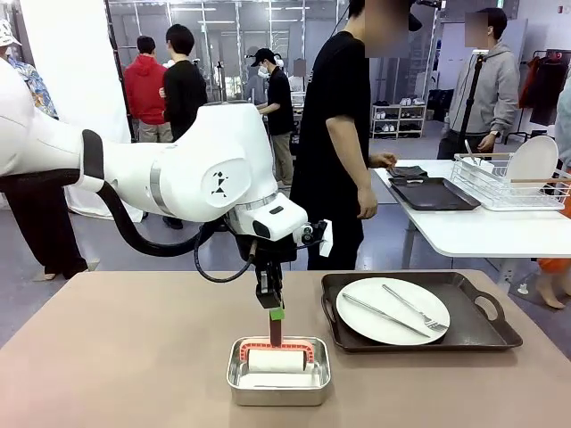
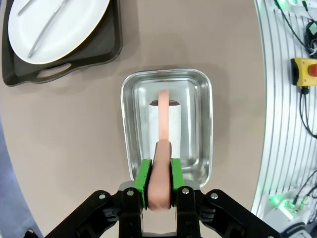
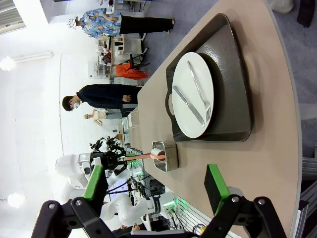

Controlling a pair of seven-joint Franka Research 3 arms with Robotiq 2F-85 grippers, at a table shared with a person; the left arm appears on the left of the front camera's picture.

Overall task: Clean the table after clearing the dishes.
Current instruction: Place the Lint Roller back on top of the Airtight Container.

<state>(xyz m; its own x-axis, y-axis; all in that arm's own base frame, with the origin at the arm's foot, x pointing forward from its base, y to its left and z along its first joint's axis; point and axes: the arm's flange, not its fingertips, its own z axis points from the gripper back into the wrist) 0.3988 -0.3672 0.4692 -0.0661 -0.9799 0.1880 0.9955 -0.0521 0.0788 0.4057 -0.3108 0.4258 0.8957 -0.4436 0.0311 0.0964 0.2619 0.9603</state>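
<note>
On the taupe table [image 1: 116,357] my left gripper [image 1: 275,314] is shut on the pink handle [image 2: 161,163] of a white cleaning roller [image 1: 277,360]. The roller rests in a steel pan [image 1: 278,385] near the front edge. From the left wrist the green pads [image 2: 144,174] clamp the handle, with the roller [image 2: 168,124] lying in the pan [image 2: 126,99] below. To the right lies a white plate [image 1: 393,310] with silver cutlery [image 1: 415,308] on a dark handled tray [image 1: 482,334]. My right gripper [image 3: 154,182] stands open above the table, holding nothing, facing that plate [image 3: 193,94] and tray [image 3: 233,89].
A person in black stands at the far side beside a white table [image 1: 482,232] carrying a dark tray [image 1: 433,192] and a wire rack [image 1: 508,183] with a plate. The left half of the brown table is bare. Cables and an emergency button [image 2: 309,72] lie beyond its edge.
</note>
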